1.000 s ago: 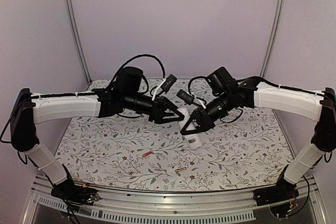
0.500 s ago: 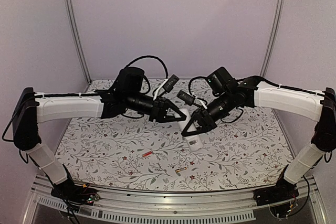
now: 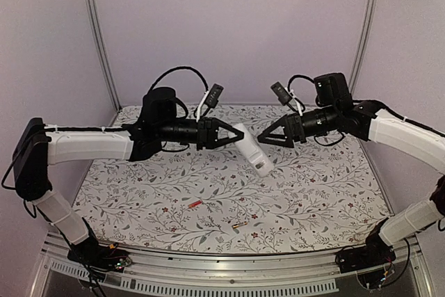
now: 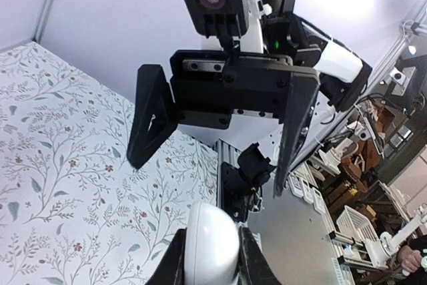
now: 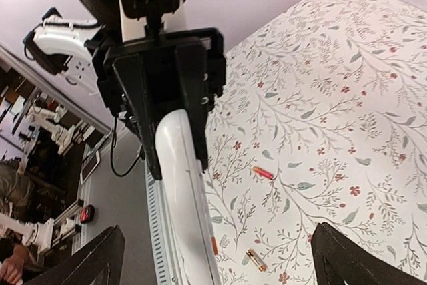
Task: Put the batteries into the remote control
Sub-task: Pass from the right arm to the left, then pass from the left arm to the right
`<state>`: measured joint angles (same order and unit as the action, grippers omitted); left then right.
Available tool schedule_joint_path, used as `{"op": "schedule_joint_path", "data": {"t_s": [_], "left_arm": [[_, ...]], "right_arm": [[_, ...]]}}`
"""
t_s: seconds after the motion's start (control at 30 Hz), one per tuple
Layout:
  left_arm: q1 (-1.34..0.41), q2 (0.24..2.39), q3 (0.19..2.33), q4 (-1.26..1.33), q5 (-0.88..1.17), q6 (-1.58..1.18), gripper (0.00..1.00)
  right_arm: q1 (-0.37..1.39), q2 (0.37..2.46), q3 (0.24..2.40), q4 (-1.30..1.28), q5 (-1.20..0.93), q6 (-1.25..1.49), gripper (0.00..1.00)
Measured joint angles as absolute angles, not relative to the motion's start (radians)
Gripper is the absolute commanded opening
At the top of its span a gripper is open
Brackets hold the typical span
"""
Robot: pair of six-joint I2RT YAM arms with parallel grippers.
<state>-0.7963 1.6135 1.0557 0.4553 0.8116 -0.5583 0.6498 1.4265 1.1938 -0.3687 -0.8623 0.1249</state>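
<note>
The remote control (image 3: 253, 151) is a slim white bar hanging tilted in the air above mid-table, its lower end pointing down to the right. My left gripper (image 3: 237, 137) is shut on its upper end; the left wrist view shows the rounded white end (image 4: 212, 241) between both fingers (image 4: 175, 261). My right gripper (image 3: 262, 138) stands open just right of the remote, not touching it, and faces the left wrist camera with its jaws wide apart (image 4: 207, 177). Two batteries lie on the cloth below: a red one (image 3: 195, 204) (image 5: 262, 173) and a dark one with yellow marking (image 3: 240, 225) (image 5: 255, 259).
A floral tablecloth (image 3: 139, 186) covers the table. An aluminium rail (image 3: 222, 269) runs along the near edge. Metal posts (image 3: 97, 39) and pale walls close in the back and sides. Cables loop over both wrists.
My right gripper opened, let go of the remote and drew back up and to the right. My left gripper closed on the remote and now holds it alone, slightly higher.
</note>
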Motion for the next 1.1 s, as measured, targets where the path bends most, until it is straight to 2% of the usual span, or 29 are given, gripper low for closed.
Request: {"op": "schedule_joint_path", "data": {"t_s": [0.13,0.27,0.6,0.8,0.97,1.1], "left_arm": [[-0.785,1.584,1.022,0.572,0.712,-0.627,0.00],[-0.783,1.547,0.984,0.696,0.622,-0.694,0.00],[-0.783,1.473,0.862,0.941,0.373,-0.817,0.00],[-0.791,1.483,0.813,1.102,0.268,-0.884,0.00],[-0.815,1.508,0.802,1.212,0.210,-0.907,0.00],[-0.836,1.522,0.802,1.249,0.191,-0.912,0.00]], "right_arm": [[0.575,1.293,1.081,-0.193,-0.762,0.258,0.99],[0.577,1.190,1.001,-0.061,-0.671,0.342,0.99],[0.578,1.186,1.000,0.105,-0.606,0.458,0.98],[0.588,1.248,0.987,0.303,-0.652,0.557,0.88],[0.637,1.349,0.987,0.442,-0.668,0.666,0.84],[0.670,1.386,0.987,0.519,-0.675,0.717,0.71]]}}
